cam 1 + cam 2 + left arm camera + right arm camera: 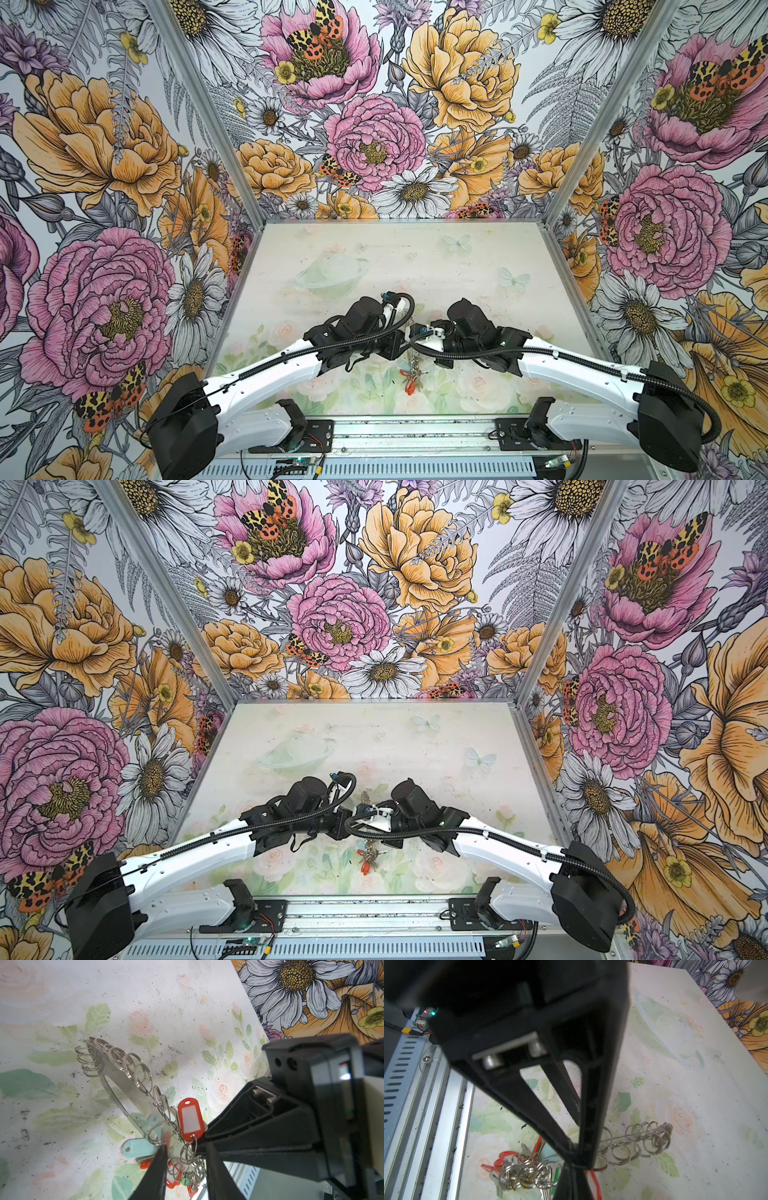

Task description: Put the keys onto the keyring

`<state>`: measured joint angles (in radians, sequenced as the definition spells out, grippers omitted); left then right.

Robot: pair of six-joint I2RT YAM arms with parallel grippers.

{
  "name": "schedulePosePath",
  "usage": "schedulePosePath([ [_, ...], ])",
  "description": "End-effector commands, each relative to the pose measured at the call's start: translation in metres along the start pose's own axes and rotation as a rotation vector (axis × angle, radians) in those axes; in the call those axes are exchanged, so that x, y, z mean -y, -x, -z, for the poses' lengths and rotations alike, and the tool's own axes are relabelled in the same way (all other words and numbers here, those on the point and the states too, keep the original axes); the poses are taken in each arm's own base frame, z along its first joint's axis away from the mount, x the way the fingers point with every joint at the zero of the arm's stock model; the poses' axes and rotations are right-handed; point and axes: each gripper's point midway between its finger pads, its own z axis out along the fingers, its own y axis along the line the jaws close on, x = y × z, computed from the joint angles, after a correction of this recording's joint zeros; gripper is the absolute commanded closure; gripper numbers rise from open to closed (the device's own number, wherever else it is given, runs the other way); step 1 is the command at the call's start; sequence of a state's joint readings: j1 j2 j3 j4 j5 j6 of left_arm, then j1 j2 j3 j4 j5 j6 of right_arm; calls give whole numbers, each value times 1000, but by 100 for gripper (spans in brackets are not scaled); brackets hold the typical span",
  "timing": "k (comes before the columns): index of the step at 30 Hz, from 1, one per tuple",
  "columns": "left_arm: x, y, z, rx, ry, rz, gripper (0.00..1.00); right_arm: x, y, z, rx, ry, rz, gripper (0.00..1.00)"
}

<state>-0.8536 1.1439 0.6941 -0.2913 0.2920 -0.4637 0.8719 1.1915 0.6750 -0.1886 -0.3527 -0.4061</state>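
The keyring, a flat grey band fringed with wire rings, lies on the table; its far end shows between the two wrists. The keys bunch at its near end with red, green and teal tags; in both top views they lie below the wrists. A red tag with a white label stands up off the table. My right gripper is shut at that tag's ring; the key itself is hidden. My left gripper is open, tips right beside the right gripper's, with loose rings in the gap.
An aluminium rail runs along the table's front edge close to the key bunch. Floral walls enclose the table on three sides. Both wrists meet almost tip to tip over the near middle.
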Motion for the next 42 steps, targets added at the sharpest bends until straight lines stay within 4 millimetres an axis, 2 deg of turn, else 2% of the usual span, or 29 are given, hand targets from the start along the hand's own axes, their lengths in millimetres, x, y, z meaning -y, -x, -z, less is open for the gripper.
schedulePosePath([
  [1, 5, 5, -1, 1, -5, -31, 70, 1, 21, 4, 85, -7, 41, 100],
  [8, 0, 1, -4, -17, 16, -29, 77, 1, 22, 4, 88, -9, 44, 100],
  [22, 0, -4, -9, -52, 11, -23, 83, 2, 22, 5, 86, -18, 48, 100],
  [29, -1, -2, -7, -38, 19, -14, 94, 9, 21, 6, 76, -70, 39, 100],
  [34, -7, 3, -4, 8, 48, 17, 98, 14, 29, 15, 176, -131, 7, 100],
  [42, -18, 5, -4, 84, 55, 127, 98, 29, 46, 33, 342, -232, -77, 100],
])
